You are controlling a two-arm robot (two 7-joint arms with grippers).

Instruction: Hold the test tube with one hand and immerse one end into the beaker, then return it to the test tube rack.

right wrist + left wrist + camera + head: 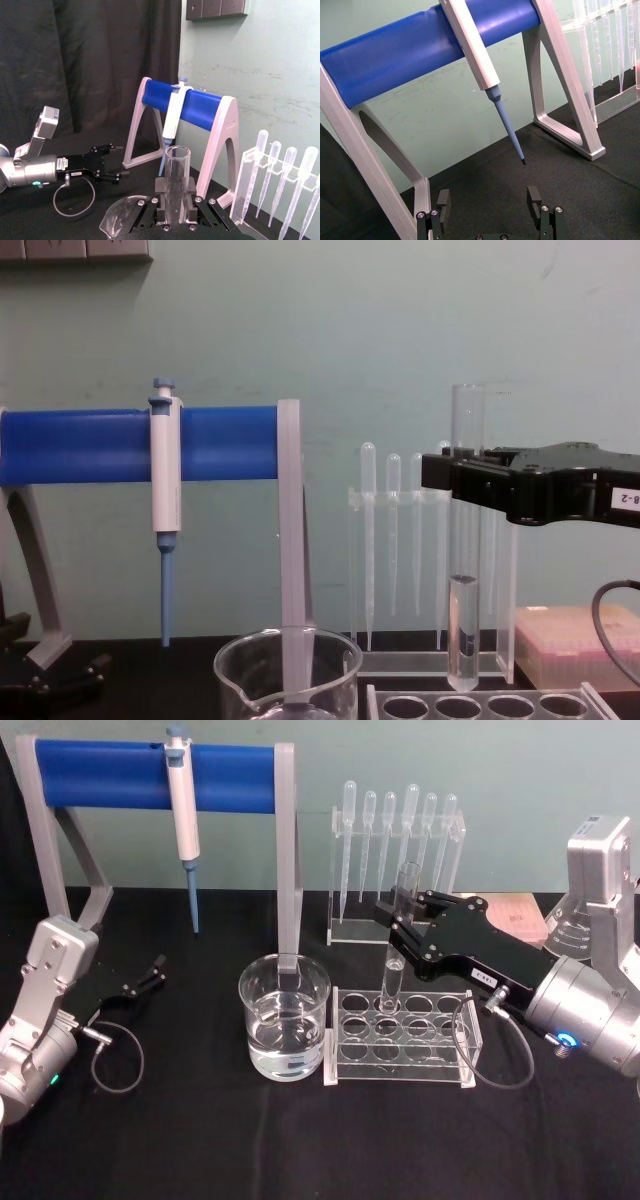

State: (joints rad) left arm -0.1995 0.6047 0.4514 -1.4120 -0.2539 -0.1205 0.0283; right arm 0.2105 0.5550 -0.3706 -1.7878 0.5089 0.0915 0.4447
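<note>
**Right claw** [401, 916]: closed on the test tube [392, 982], gripping its upper half. The arm enters from 3 o'clock.

**Test tube:** near upright, with clear liquid in its lower end. The rounded bottom is at a back-row hole of the rack [400, 1072]; whether it has entered the hole cannot be told.

**Beaker** [256, 1020]: part filled, standing on the tabletop [200, 1140] at 9 o'clock of the rack, just beside it.

**Left claw** [152, 975]: fingers spread, holding nothing. It sits low at 9 o'clock of the beaker, well apart.
</note>
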